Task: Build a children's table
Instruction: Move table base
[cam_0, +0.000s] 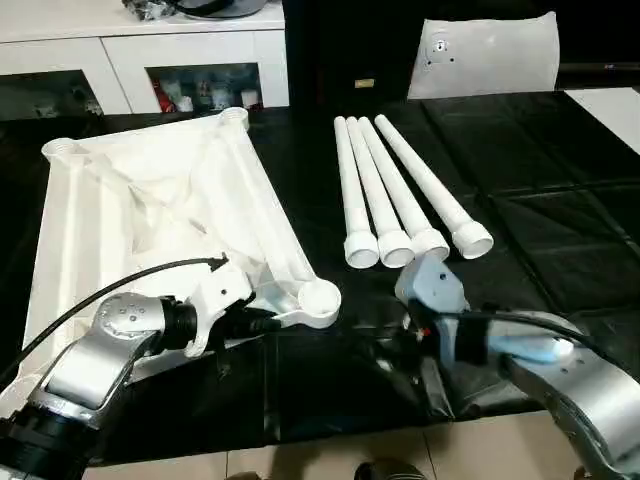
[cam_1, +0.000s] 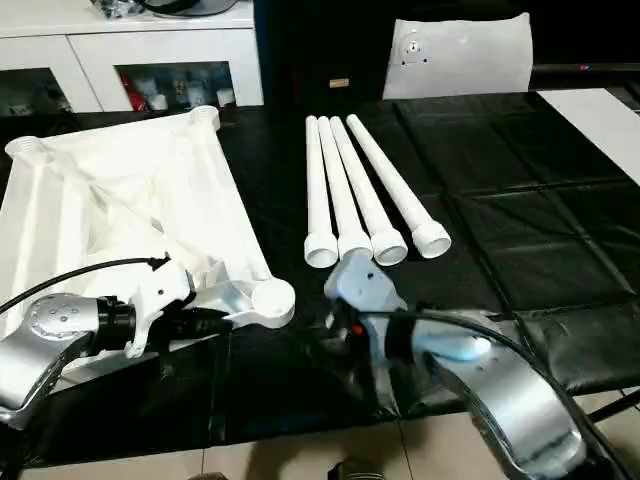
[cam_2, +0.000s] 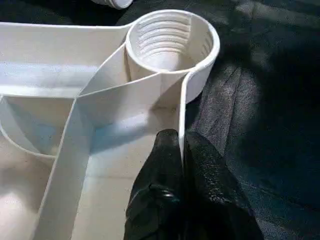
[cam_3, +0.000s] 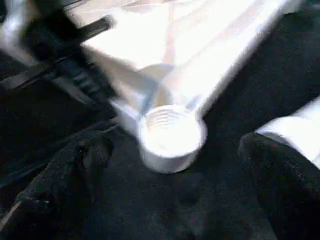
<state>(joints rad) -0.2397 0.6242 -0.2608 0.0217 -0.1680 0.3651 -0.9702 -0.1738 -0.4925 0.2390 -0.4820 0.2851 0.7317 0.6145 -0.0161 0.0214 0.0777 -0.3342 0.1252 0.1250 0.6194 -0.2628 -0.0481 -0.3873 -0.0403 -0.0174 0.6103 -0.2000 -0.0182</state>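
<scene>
Our left gripper (cam_2: 181, 150) pinches the thin rim wall of the upturned tabletop (cam_0: 150, 200) just beside its nearest corner socket (cam_2: 172, 45), on the black sheet (cam_0: 520, 200). Our right gripper (cam_3: 170, 165) hangs spread wide, holding nothing, close by that socket. Beyond, we see four legs (cam_0: 400, 200) lying side by side, with a white cabinet (cam_0: 140, 50) behind.

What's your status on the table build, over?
Left gripper shut on table top rim beside near corner socket. Right gripper open, empty, facing that socket. Four legs loose alongside. Nothing in the way.
</scene>
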